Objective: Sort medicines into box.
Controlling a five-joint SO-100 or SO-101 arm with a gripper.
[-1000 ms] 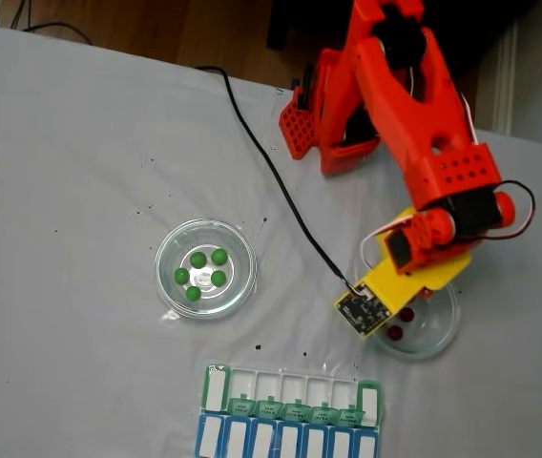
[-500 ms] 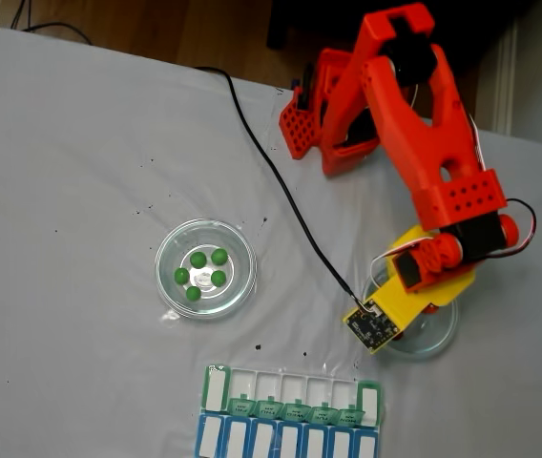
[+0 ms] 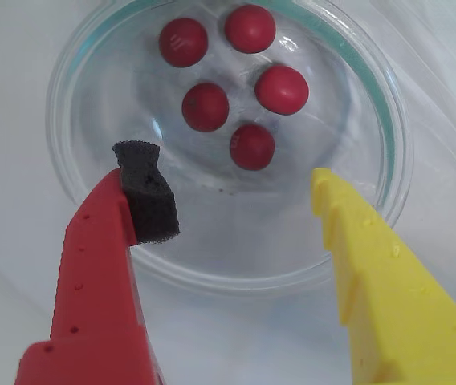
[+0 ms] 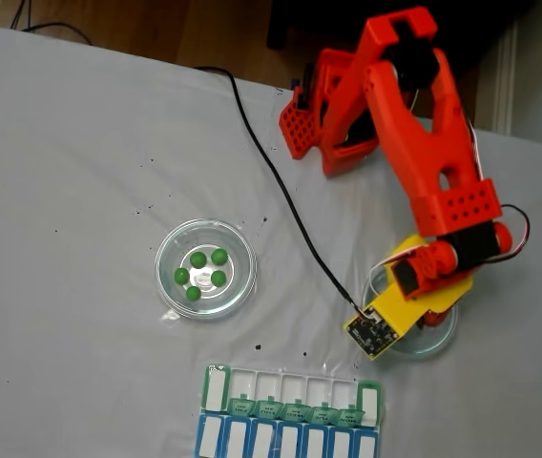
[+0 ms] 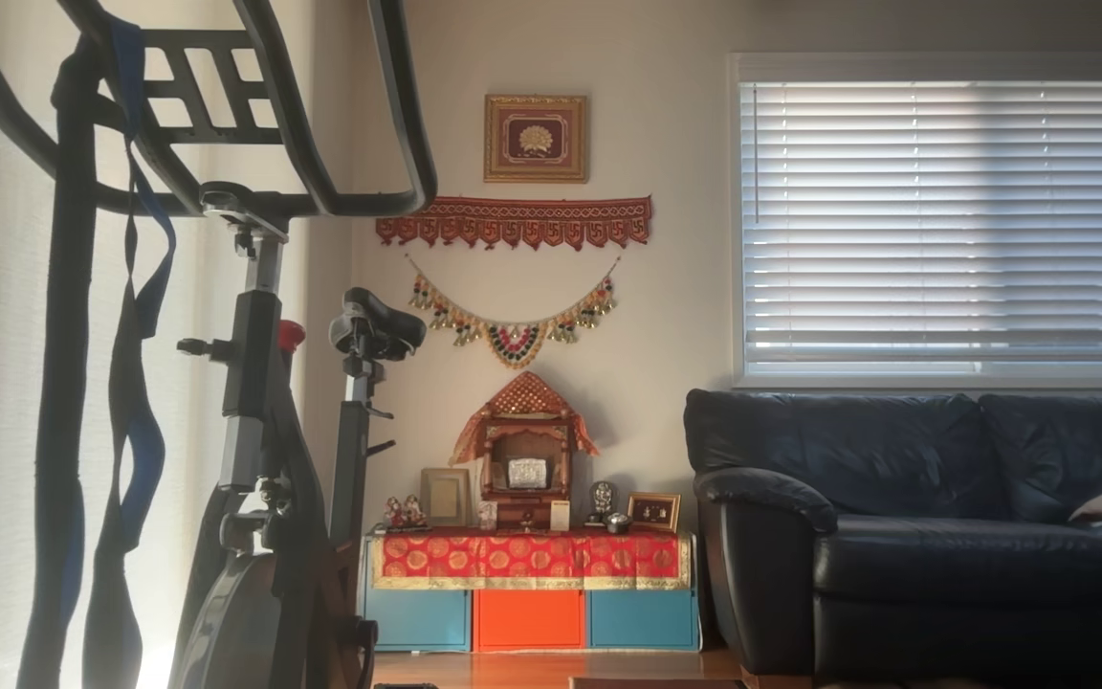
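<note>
Several dark red pills (image 3: 205, 106) lie in a round clear dish (image 3: 388, 136) in the wrist view. My gripper (image 3: 236, 172) hangs open just above the dish's near side, with the red finger and its black foam pad (image 3: 148, 192) on the left and the yellow finger (image 3: 364, 257) on the right, nothing between them. In the fixed view the gripper (image 4: 414, 307) covers that dish (image 4: 440, 339) at the right. Several green pills (image 4: 199, 260) sit in another clear dish (image 4: 168, 248) at the left. The green pill organizer (image 4: 293, 393) lies at the bottom edge, its small lids folded open.
A blue row with white lids (image 4: 285, 441) adjoins the green organizer below. A black cable (image 4: 281, 186) runs across the white cloth from the top to the gripper's camera board. The red arm base (image 4: 323, 119) stands at the top centre.
The arm has swung a little right and down over the right dish. The red pills seen beside the gripper a second ago are now covered by it in the fixed view.
</note>
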